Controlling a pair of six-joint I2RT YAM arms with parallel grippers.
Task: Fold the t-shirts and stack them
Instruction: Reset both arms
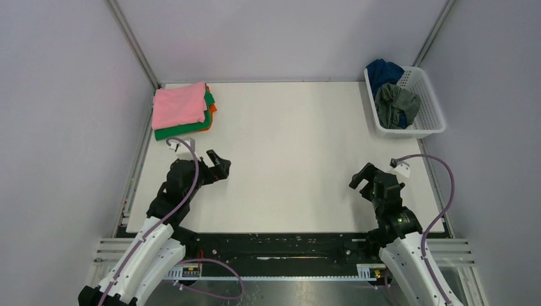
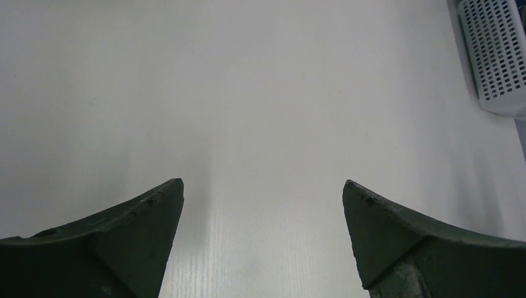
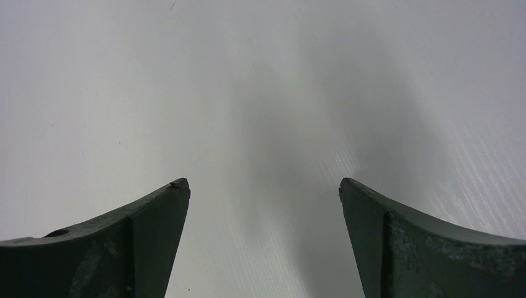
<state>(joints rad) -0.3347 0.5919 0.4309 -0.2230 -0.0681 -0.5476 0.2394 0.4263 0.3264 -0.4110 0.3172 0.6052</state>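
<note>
Bright, even light falls from above. The white table (image 1: 287, 127) shines so much ahead of the left pincer (image 2: 263, 181) that it looks washed out and smooth. Ahead of the right pincer (image 3: 263, 180), and a bit to its right, lies a soft grey shadow. Both pincers look dark and a little fuzzy close to the lens. In the view from above, everything around each pincer is sharp and evenly lit.

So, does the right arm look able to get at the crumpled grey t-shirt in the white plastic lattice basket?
Probably yes: the right gripper is open and empty, the grey t-shirt lies uncovered in the open-topped basket on that arm's side, and nothing stands between them.
</note>
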